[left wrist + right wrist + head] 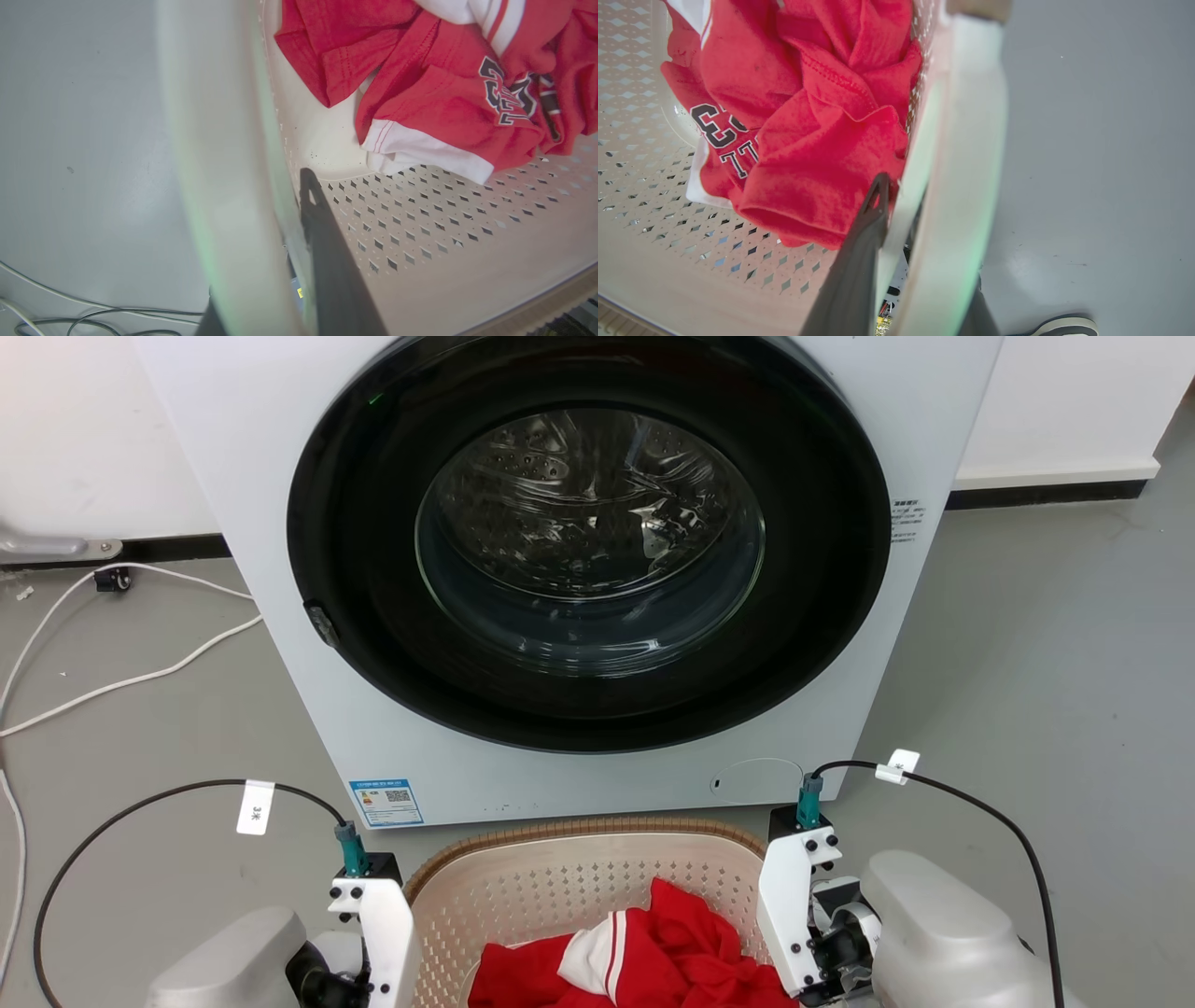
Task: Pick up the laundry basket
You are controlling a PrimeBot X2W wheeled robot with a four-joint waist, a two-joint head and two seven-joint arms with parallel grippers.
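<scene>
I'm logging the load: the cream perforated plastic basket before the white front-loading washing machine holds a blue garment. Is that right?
Not quite: the crumpled garment in the cream perforated plastic laundry basket before the white washing machine is red with white trim, not blue, as the head view shows.

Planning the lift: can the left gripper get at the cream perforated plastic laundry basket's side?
Likely yes: the left gripper straddles the side wall of the laundry basket, one dark finger inside, clear of the red shirt.

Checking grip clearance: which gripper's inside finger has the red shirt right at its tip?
The right gripper: its inside finger ends at the red shirt. The left gripper has its inside finger on bare basket wall, clear of the shirt.
</scene>
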